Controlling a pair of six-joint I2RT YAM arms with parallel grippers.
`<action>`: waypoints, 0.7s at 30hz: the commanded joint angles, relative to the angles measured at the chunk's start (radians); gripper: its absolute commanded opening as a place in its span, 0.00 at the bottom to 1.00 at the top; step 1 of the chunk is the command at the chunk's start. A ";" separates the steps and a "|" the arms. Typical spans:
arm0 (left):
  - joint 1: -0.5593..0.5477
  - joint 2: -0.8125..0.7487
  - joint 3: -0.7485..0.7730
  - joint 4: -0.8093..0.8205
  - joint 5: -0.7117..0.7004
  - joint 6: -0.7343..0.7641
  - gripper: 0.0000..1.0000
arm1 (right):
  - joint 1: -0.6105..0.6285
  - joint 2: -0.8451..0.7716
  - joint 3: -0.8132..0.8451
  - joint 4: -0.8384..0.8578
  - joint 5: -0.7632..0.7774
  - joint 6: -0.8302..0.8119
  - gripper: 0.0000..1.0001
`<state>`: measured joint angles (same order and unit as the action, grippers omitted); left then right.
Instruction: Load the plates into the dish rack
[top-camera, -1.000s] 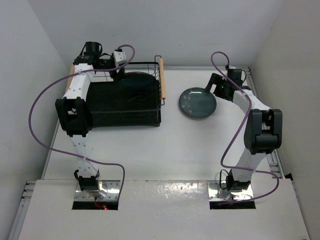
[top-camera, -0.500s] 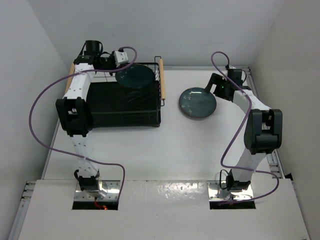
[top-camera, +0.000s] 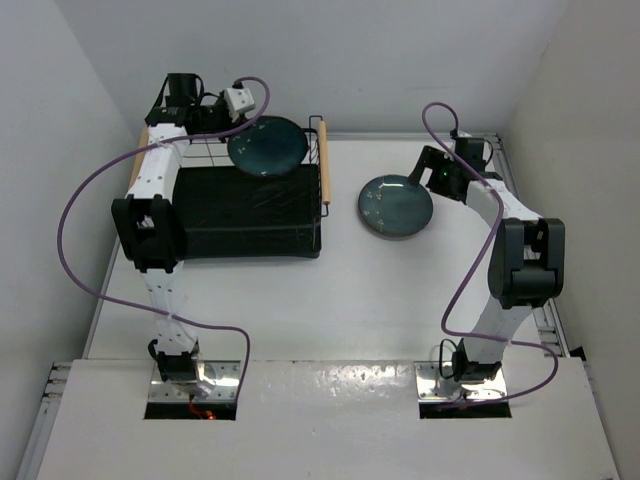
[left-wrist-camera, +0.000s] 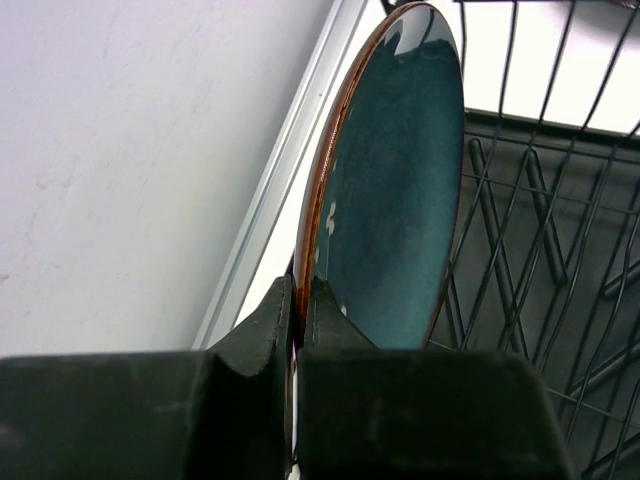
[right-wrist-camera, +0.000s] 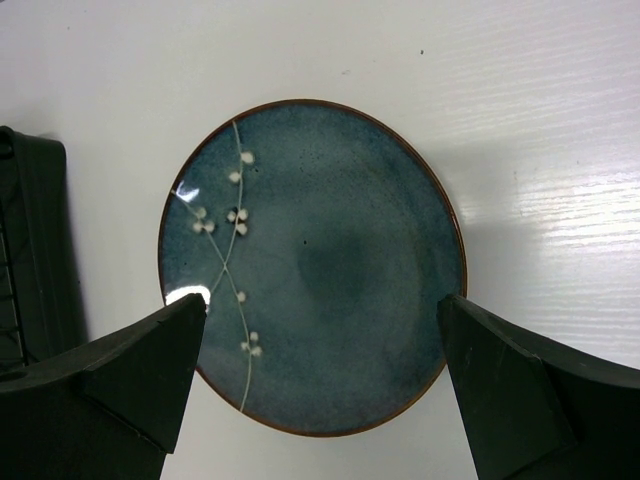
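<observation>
Firmly clamped on the rim of one teal plate, the left gripper holds it tilted above the far end of the dish rack, while the right gripper, fingers spread wide, hovers over the other plate lying flat on the table beside the rack.

A white table stands boxed in by plain white walls: a back wall, a left wall and a right wall. Soft, even light leaves only faint shadows on the tabletop. A pale rail runs along the table's left edge, and a glossy white panel with two rectangular cutouts spans its near edge.
</observation>
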<state>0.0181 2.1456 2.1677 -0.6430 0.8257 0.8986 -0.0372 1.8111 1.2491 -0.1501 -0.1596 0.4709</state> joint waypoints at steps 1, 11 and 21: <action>-0.007 -0.026 0.092 0.138 0.069 -0.099 0.00 | -0.004 -0.036 0.001 0.049 -0.011 -0.008 0.99; 0.002 -0.026 0.122 0.169 0.099 -0.127 0.00 | -0.007 -0.039 0.004 0.050 -0.009 -0.009 0.99; 0.011 -0.044 0.136 0.169 0.151 -0.167 0.00 | -0.007 -0.027 0.012 0.053 -0.015 -0.003 0.99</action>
<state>0.0223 2.1628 2.2383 -0.6041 0.8661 0.7513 -0.0372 1.8111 1.2491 -0.1486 -0.1616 0.4709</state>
